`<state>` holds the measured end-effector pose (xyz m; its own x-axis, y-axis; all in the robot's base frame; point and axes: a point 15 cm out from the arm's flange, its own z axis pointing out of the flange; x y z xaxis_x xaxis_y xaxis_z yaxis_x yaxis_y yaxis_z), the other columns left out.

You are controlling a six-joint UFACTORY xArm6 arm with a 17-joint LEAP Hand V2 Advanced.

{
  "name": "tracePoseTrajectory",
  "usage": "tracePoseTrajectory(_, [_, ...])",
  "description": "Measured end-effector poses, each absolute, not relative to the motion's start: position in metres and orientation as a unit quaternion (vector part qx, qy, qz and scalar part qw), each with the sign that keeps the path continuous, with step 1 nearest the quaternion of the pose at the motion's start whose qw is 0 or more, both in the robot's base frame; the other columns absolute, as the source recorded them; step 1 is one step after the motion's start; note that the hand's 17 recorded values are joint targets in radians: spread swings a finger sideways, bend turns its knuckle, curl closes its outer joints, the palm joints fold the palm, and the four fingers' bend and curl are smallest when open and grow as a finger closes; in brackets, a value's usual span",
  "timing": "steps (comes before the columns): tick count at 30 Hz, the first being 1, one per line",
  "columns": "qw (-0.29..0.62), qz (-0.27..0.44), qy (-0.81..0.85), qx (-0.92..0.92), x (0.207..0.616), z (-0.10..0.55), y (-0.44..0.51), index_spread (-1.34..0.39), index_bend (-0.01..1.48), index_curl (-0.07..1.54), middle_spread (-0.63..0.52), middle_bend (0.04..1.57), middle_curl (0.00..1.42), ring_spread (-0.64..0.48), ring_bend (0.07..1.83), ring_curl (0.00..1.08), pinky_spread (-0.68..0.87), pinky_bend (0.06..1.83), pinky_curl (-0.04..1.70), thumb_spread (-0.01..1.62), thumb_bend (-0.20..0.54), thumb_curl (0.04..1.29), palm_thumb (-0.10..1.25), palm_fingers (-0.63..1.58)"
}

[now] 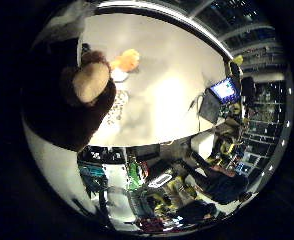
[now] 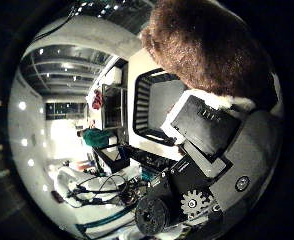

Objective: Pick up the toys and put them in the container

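A brown furry plush toy (image 2: 209, 45) lies close against the palm in the right thumb side palm view, and my right hand (image 2: 212, 135) has its black and white fingers curled against its underside. In the right little finger side palm view the same toy (image 1: 87, 85) shows its tan snout and dark body, lifted well above the white table (image 1: 177, 90). An orange and yellow toy (image 1: 126, 61) lies on the table beside a small white object (image 1: 117, 75).
The table's edge runs beside a cluttered work area with a lit monitor (image 1: 224, 90) and chairs and equipment on the floor (image 1: 177, 185). The right thumb side palm view shows a room with ceiling lights and a black slatted container.
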<state>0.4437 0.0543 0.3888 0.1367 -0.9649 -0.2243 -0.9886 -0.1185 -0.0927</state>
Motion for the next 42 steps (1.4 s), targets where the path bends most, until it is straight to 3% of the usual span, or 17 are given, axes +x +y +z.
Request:
tracePoseTrajectory(8, [0.157,0.039,0.601,-0.783,0.453,0.374,0.168,-0.25,1.08,0.74,-0.10,1.33,0.60,-0.16,1.45,0.55,-0.19,1.14,1.00,0.48,-0.024,0.88,1.04,1.19])
tracePoseTrajectory(14, [0.193,-0.003,0.605,-0.772,0.478,0.330,0.178,-0.26,0.98,0.72,-0.10,1.28,0.58,-0.16,1.44,0.54,-0.23,1.09,0.96,0.67,-0.044,0.81,0.91,1.16])
tracePoseTrajectory(16, [0.180,0.005,0.605,-0.775,0.471,0.303,0.177,-0.31,0.72,0.67,-0.14,1.16,0.55,-0.19,1.36,0.51,-0.35,1.05,0.87,0.78,-0.043,0.73,0.83,0.96])
tracePoseTrajectory(18, [0.169,0.007,0.591,-0.788,0.469,0.291,0.175,-0.40,0.56,0.63,-0.18,0.96,0.49,-0.22,1.24,0.48,-0.39,1.04,0.84,0.87,-0.029,0.68,0.82,0.49])
tracePoseTrajectory(19, [0.163,0.009,0.581,-0.797,0.467,0.286,0.175,-0.44,0.63,0.64,-0.17,0.85,0.46,-0.17,1.08,0.46,-0.26,0.93,0.87,0.91,-0.025,0.65,0.82,0.09])
tracePoseTrajectory(22, [0.134,0.031,0.549,-0.824,0.455,0.267,0.173,-0.51,0.57,0.51,-0.11,0.62,0.36,0.02,0.72,0.28,0.10,0.75,0.71,0.97,-0.027,0.60,0.82,-0.10])
tracePoseTrajectory(25, [0.115,0.049,0.533,-0.837,0.447,0.256,0.166,-0.52,0.42,0.42,-0.04,0.42,0.30,0.15,0.51,0.20,0.38,0.61,0.56,0.99,-0.027,0.53,0.81,-0.08])
tracePoseTrajectory(28, [0.112,0.049,0.528,-0.841,0.449,0.253,0.154,-0.52,0.32,0.37,0.00,0.29,0.28,0.19,0.42,0.18,0.45,0.55,0.49,0.98,-0.028,0.50,0.80,-0.04])
tracePoseTrajectory(36, [0.105,0.015,0.537,-0.837,0.458,0.273,0.098,-0.51,0.21,0.34,0.00,0.22,0.29,0.20,0.30,0.18,0.47,0.42,0.39,0.98,-0.026,0.44,0.79,0.06])
tracePoseTrajectory(42, [0.033,-0.028,0.559,-0.828,0.450,0.280,0.003,-0.49,0.18,0.33,0.00,0.19,0.30,0.18,0.25,0.20,0.44,0.36,0.35,0.98,-0.026,0.42,0.79,0.10])
